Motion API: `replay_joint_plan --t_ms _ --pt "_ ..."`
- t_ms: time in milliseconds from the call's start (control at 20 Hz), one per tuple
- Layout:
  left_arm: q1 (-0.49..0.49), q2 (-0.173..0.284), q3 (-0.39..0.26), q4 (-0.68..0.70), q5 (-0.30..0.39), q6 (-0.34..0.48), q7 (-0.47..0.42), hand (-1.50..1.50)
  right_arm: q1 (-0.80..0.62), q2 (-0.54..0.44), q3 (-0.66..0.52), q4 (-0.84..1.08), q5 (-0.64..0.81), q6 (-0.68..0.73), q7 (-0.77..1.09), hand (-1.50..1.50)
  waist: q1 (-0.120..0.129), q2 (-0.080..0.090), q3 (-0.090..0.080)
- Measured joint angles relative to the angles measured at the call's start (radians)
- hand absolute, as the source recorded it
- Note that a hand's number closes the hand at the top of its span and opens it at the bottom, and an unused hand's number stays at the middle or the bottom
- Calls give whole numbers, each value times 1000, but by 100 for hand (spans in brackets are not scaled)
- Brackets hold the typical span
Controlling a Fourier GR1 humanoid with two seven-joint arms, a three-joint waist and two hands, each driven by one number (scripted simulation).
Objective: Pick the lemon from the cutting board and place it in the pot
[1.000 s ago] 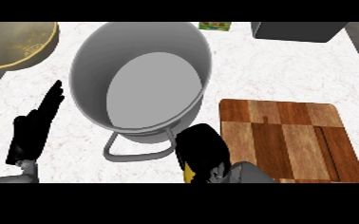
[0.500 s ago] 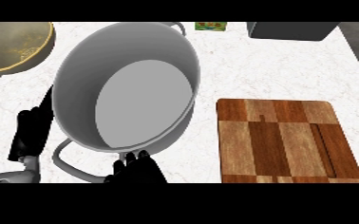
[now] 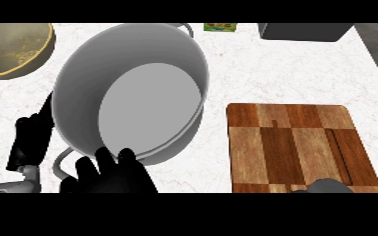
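The wooden chequered cutting board (image 3: 295,147) lies well to the right of the robot's right hand (image 3: 111,175), and its whole visible top is bare; no lemon shows on it; nor does any lemon show inside the large grey metal pot (image 3: 133,90), whose pale floor, just beyond and above that hand, looks bare too; so the fruit is in view nowhere, and my best guess is that it is hidden within the right hand, though that cannot be confirmed; this black hand shows only its back at the lower edge, right at the pot's near rim and beside its near wire handle, and whether it is closed round anything or simply slack I cannot tell; the left hand (image 3: 29,140) rests to the left of the right hand, fingers straight and together, pointing up along the pot's outer wall, holding nothing; judged from this, the pick seems done, since the board is cleared, while the drop into the pot is not yet shown done; what is left is to bring the right hand over the rim and let go above the floor.
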State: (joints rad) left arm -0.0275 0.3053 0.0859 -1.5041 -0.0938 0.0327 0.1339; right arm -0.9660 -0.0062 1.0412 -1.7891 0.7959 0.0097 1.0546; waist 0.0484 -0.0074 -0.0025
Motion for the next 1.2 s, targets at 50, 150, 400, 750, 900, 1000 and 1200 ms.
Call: replay_joint_plan --t_ms 50,150,400,750,900,1000,1200 --pt "-1 -2 -4 -3 -5 3 3 0 -27 0 -17 14 -17 -20 1 150 0 1 0" --pt "-4 4 2 -4 -2 -4 7 0 -78 0 -42 42 -44 -65 5 150 -1 2 0" --pt "-4 -1 10 -2 1 -4 6 0 -192 1 -121 176 -115 -172 -34 150 -5 6 0" --pt "27 -18 1 -32 -10 -1 6 0 -320 5 -235 456 -236 -286 -180 150 -8 11 1" --pt "26 -14 10 -25 -9 -7 -14 0 -353 5 -250 589 -283 -336 -275 150 -5 14 1" --pt "37 -7 19 -28 -3 -16 -21 0 -366 6 -266 666 -315 -358 -342 150 -4 15 1" --pt "26 -19 10 -18 -14 -14 -28 0 -412 6 -262 822 -393 -390 -452 150 6 18 0"
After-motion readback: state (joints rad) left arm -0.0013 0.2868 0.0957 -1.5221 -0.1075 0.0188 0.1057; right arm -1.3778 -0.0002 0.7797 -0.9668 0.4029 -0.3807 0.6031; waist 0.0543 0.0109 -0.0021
